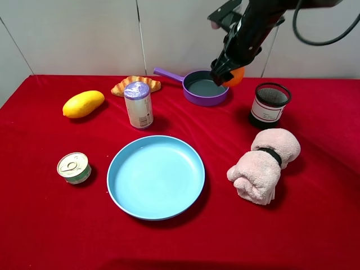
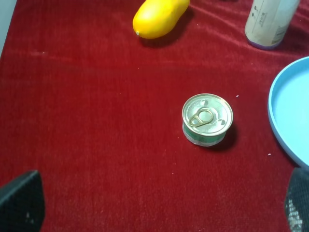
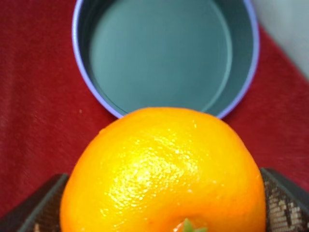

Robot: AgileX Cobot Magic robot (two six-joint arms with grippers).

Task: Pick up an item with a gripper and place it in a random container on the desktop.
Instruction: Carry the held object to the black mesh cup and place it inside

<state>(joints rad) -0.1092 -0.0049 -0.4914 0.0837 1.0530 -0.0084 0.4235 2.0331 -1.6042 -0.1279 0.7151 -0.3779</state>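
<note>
My right gripper point(image 1: 227, 72) is shut on the round orange point(image 1: 237, 77) and holds it in the air over the right edge of the purple pan point(image 1: 201, 97) at the back of the red desktop point(image 1: 315, 225). In the right wrist view the orange point(image 3: 164, 174) fills the space between the fingers point(image 3: 282, 205), with the pan point(image 3: 164, 53) beneath it. The black wire-mesh cup point(image 1: 270, 104) stands to the right of the pan, apart from the gripper. My left gripper point(image 2: 157, 208) is open and empty above the cloth, near a small tin point(image 2: 207, 118).
A blue plate point(image 1: 156, 175) lies front centre. A yellow mango point(image 1: 83, 104), a white canister point(image 1: 138, 105) and a croissant point(image 1: 135, 84) are at the back left. The tin point(image 1: 73, 167) is at the left, and a rolled pink towel point(image 1: 264, 163) is at the right.
</note>
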